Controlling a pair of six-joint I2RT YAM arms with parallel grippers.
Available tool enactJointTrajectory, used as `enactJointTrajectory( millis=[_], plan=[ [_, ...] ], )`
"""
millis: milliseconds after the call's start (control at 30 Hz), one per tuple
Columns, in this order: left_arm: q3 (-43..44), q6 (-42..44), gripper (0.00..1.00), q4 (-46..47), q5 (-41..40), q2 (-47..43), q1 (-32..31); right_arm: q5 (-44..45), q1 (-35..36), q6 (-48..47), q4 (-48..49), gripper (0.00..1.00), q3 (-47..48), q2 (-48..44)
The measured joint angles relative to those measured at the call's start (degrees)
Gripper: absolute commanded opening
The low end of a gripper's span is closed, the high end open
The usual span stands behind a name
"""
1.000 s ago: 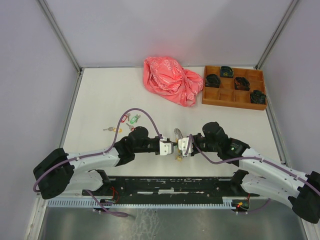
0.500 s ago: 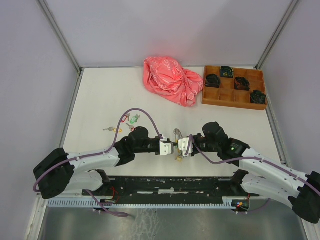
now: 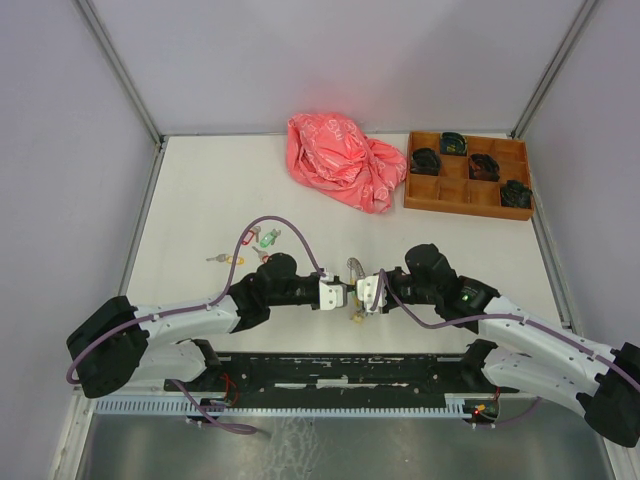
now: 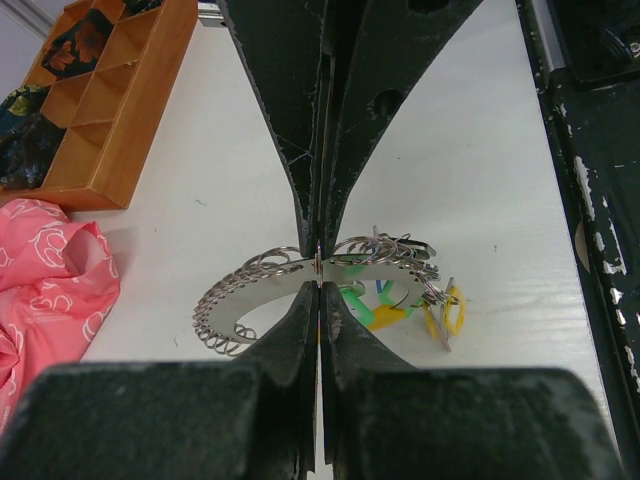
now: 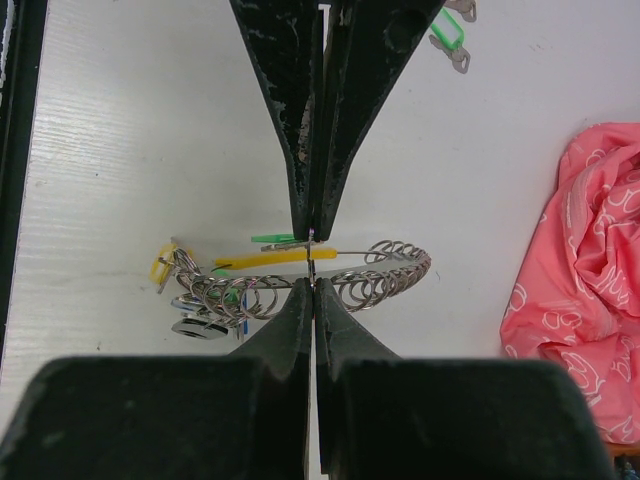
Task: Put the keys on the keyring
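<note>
Keyring (image 4: 232, 300) sits between your two arms. Your left gripper (image 4: 318, 268) and right gripper (image 5: 312, 262) are both clamped on its loop.

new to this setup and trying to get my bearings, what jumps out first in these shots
Both arms meet at the near middle of the table, the left gripper and right gripper each pinched shut on the keyring, which carries several coloured tags. A crumpled pink bag lies at the far edge, a wooden tray of black bundles to its right. A few loose keys lie left of centre.
</note>
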Motion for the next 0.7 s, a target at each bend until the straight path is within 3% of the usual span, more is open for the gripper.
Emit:
enactJointTrajectory(
  millis=[700],
  plan=[
    [0.0,-1.4,0.03,-0.02,-1.62,0.66,-0.15,-0.22,-0.11,0.07,-0.02,0.01,-0.02,-0.26]
  ],
)
